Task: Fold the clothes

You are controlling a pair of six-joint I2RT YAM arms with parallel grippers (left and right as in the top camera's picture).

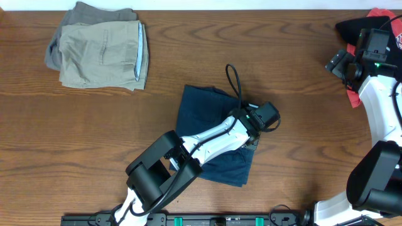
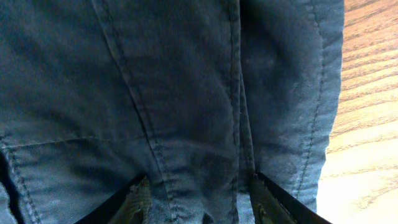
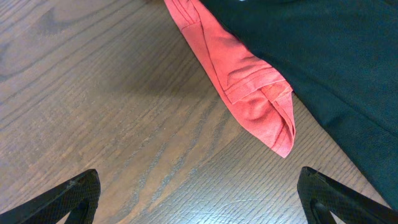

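Observation:
The clothes in play are dark navy shorts [image 1: 207, 119], lying folded in the middle of the table. My left gripper [image 1: 256, 129] is down on their right edge. In the left wrist view the navy shorts [image 2: 186, 93] fill the frame, and my left gripper [image 2: 199, 199] is closed partway on a wrinkled, seamed ridge of the fabric that sits between its fingers. My right gripper [image 1: 339, 63] hovers at the far right, and in its own view the right gripper [image 3: 199, 193] stands wide open over bare wood, holding nothing.
Folded khaki shorts [image 1: 103, 53] lie at the back left on a grey garment. A red cloth [image 3: 249, 87] and a black garment [image 3: 323, 50] lie at the far right, just beyond my right gripper. Bare wooden table [image 1: 94, 138] shows at the left front.

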